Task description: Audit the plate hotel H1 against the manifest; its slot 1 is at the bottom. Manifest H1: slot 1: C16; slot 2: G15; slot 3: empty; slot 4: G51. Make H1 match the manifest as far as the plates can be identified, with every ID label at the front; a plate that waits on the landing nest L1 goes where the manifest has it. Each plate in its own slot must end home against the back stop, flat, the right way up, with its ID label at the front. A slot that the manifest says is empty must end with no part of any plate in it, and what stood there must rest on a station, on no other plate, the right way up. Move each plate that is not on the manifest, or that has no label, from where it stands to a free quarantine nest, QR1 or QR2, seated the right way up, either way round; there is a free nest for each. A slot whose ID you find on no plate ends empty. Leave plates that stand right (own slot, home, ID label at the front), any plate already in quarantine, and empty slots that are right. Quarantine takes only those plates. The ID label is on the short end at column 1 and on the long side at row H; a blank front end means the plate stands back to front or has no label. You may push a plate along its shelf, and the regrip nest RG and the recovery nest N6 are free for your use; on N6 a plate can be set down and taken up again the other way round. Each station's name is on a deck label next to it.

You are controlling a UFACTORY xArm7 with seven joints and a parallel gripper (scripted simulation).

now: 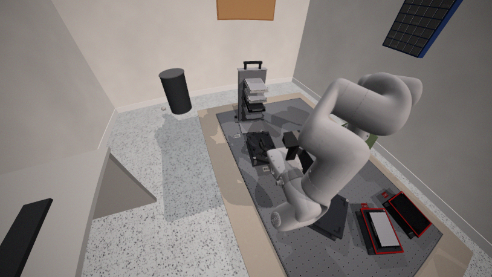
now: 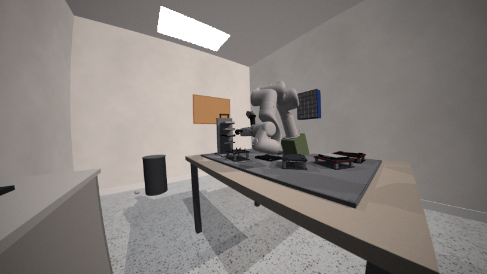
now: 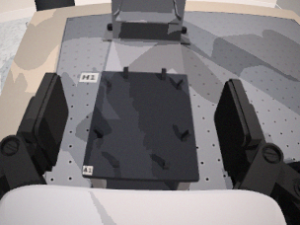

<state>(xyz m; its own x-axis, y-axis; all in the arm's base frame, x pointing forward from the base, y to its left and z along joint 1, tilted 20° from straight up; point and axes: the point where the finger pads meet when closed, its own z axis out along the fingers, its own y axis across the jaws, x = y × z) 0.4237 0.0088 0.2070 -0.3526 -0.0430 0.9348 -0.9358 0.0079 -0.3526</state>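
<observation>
Wrist view, open tool [image 3: 141, 134] above dark nest [image 3: 141, 127]

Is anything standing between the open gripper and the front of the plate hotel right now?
Nothing visible does. The gripper is open and empty, facing the hotel. The only thing along that line is the low dark pin nest, which sits beneath the fingers, not at shelf height.

From the side I see the arm [image 2: 272, 115] folded over the table [image 2: 306, 204], gripper [image 2: 238, 131] level and open just in front of the plate rack [image 2: 220, 136], near its middle shelves. White plate [image 2: 332, 155] sits in a red-edged tray [image 2: 335, 159]; bin [image 2: 155, 174] on the floor.
</observation>
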